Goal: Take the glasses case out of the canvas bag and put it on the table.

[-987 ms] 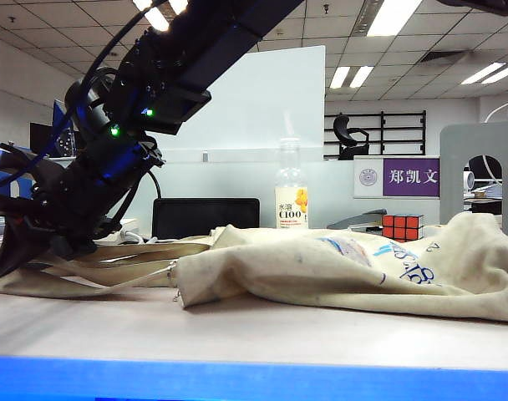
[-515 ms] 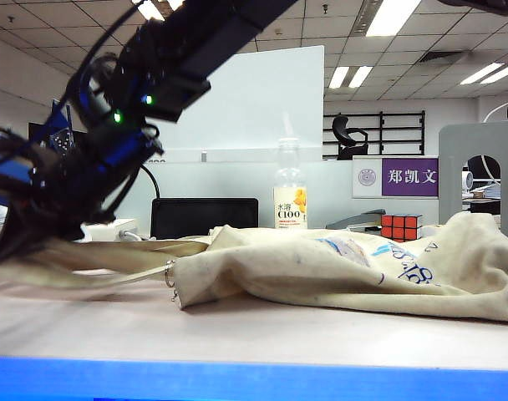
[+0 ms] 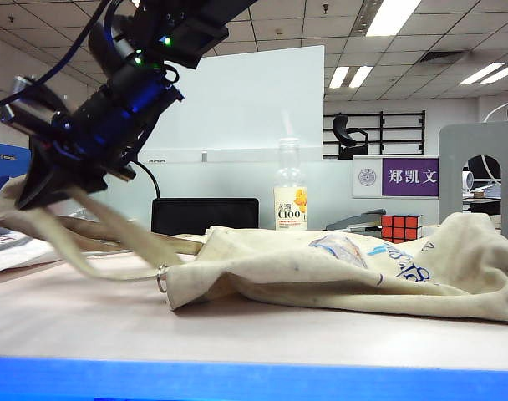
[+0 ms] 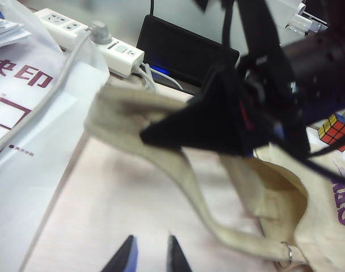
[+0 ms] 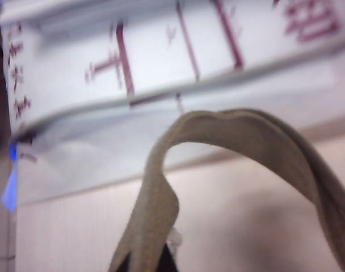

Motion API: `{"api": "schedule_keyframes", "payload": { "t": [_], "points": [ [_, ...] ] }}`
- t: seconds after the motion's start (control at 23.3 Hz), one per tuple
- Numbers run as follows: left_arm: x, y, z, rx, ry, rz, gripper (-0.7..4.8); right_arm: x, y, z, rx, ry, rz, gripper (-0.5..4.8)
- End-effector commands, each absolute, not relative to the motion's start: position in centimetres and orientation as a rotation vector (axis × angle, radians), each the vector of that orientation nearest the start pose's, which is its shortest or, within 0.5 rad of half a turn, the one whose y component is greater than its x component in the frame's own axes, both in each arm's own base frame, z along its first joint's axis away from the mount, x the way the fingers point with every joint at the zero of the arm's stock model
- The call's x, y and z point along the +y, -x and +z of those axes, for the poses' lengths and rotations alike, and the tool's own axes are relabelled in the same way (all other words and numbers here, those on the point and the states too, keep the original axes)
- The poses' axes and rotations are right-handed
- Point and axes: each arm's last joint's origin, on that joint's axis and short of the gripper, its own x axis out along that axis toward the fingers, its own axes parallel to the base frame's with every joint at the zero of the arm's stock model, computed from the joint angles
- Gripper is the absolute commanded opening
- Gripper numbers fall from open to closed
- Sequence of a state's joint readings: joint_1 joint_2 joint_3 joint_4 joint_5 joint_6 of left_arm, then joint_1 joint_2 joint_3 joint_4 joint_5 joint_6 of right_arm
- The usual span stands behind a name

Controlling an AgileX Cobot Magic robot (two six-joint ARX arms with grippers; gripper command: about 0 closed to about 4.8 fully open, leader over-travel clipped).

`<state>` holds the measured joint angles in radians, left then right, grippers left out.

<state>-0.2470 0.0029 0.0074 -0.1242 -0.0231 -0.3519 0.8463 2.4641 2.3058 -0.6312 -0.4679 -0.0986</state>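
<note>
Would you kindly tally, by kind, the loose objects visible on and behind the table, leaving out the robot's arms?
Cream canvas tote bag: 1
Clear plastic drink bottle with an orange label: 1
Red-orange Rubik's cube: 1
White power strip: 1
Flat black rectangular box: 1
Total: 5

The cream canvas bag with blue print lies crumpled across the pale surface at the frame's right, its long straps lifted toward the upper left.
</note>
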Motion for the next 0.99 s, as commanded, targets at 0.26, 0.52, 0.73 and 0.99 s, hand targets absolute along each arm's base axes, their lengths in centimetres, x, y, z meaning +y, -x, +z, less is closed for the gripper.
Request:
{"api": "schedule_keyframes", "payload": {
  "t": [0.26, 0.52, 0.73, 0.99],
  "points": [
    [-2.3, -9.4, 15.5, 0.149, 0.335, -0.203, 0.80, 41.7, -34.9, 22.6, 0.751, 0.237, 1.295, 0.08],
    [-2.3, -9.4, 15.5, 0.148, 0.334, -0.202, 0.80, 41.5, -34.5, 22.9, 0.787, 0.242, 1.294, -0.06],
    [-2.3, -9.4, 15.5, 0.147, 0.333, -0.201, 0.80, 40.7, -33.8, 24.8, 0.818, 0.233, 1.319, -0.06],
    [-2.3, -9.4, 15.6, 0.138, 0.327, -0.205, 0.80, 38.8, -32.2, 30.1, 0.770, 0.201, 1.372, -0.05]
  ]
}}
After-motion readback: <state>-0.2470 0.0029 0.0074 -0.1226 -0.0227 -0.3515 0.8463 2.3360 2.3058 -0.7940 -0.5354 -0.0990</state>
